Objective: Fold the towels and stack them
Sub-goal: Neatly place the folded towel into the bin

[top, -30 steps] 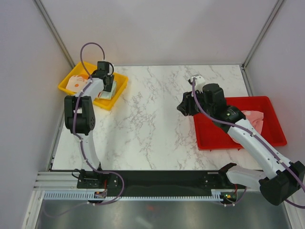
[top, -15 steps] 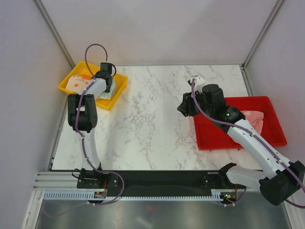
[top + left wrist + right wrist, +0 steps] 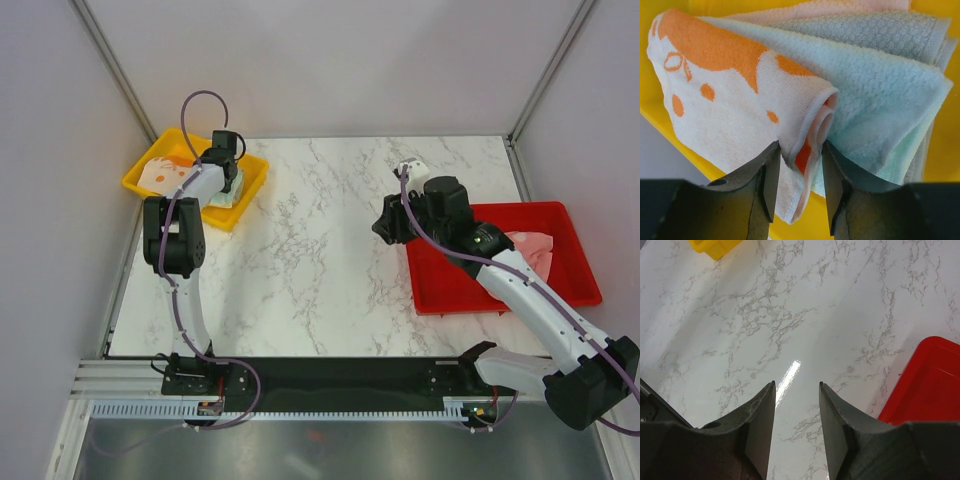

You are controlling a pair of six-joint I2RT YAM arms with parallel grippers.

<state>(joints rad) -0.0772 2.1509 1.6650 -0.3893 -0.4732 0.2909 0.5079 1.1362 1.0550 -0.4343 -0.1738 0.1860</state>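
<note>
In the yellow tray point(image 3: 256, 170) at the back left lie folded towels in a stack: pink point(image 3: 830, 7), grey point(image 3: 875, 32), mint green point(image 3: 880, 100), and on top a cream towel with orange shapes point(image 3: 730, 100). My left gripper point(image 3: 800, 145) reaches into that tray. Its jaws stand apart on either side of the cream towel's rolled edge, the tips just touching the uncrushed cloth. Another pink towel point(image 3: 530, 248) lies crumpled in the red tray point(image 3: 450, 290). Over the marble beside that tray, my right gripper point(image 3: 797, 384) hangs open with nothing in it.
The cream towel point(image 3: 160, 175) lies inside the yellow tray's left rim. The red tray point(image 3: 930, 385) sits just right of my right gripper. White marble table point(image 3: 320, 240) spans between the trays, with walls close on both sides.
My left gripper's jaws have narrowed around the cream towel's edge and the wrist has shifted slightly to the right. The right arm has stayed still.
</note>
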